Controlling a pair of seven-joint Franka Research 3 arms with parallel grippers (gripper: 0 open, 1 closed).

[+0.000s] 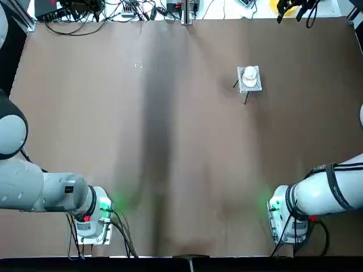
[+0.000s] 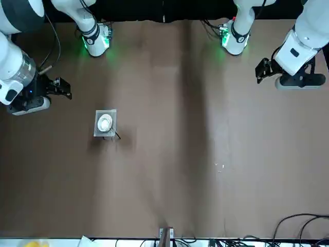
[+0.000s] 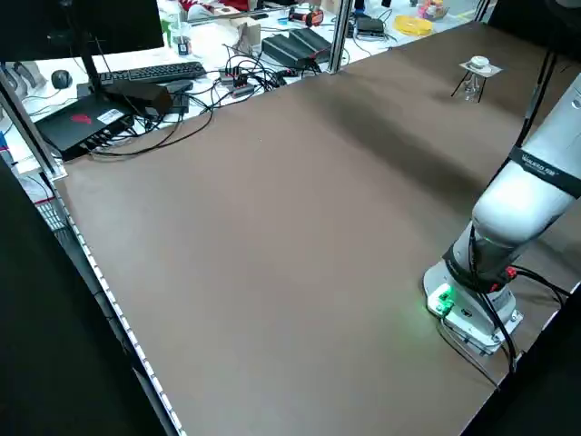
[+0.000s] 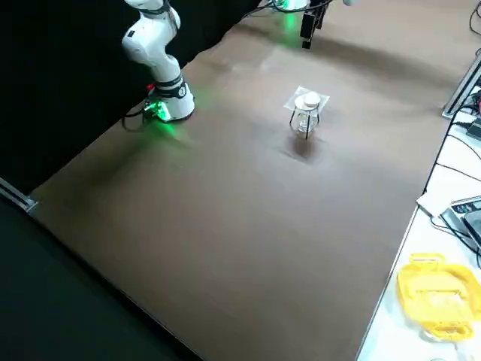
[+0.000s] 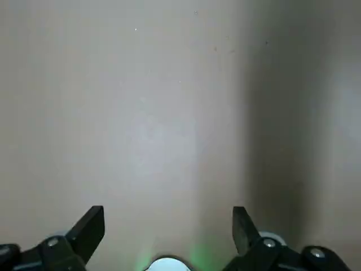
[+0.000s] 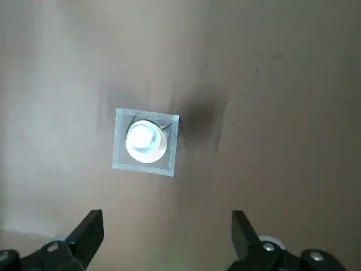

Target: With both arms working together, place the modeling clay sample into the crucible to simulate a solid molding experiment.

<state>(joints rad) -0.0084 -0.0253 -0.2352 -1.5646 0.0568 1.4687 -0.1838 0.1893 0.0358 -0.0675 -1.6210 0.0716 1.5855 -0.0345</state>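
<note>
The crucible (image 1: 249,73) is a small white cup that sits on a square grey mesh pad (image 1: 254,86) carried by a small tripod, on the right half of the table; it also shows in the front view (image 2: 105,122) and the right wrist view (image 6: 148,137). A tiny whitish speck (image 1: 138,66), too small to identify, lies on the far left part of the table and may be the modeling clay sample (image 2: 218,165). My right gripper (image 6: 167,226) hangs open, well above and short of the pad. At the table's left side, my left gripper (image 5: 167,223) is open over bare tabletop.
Both arm bases (image 1: 93,218) (image 1: 286,218) glow green at the near edge. Cables, a keyboard and boxes (image 3: 172,73) crowd the bench beyond the table's far edge, and a yellow object (image 4: 436,293) lies there on the right. The tripod legs (image 4: 304,124) raise the pad off the table.
</note>
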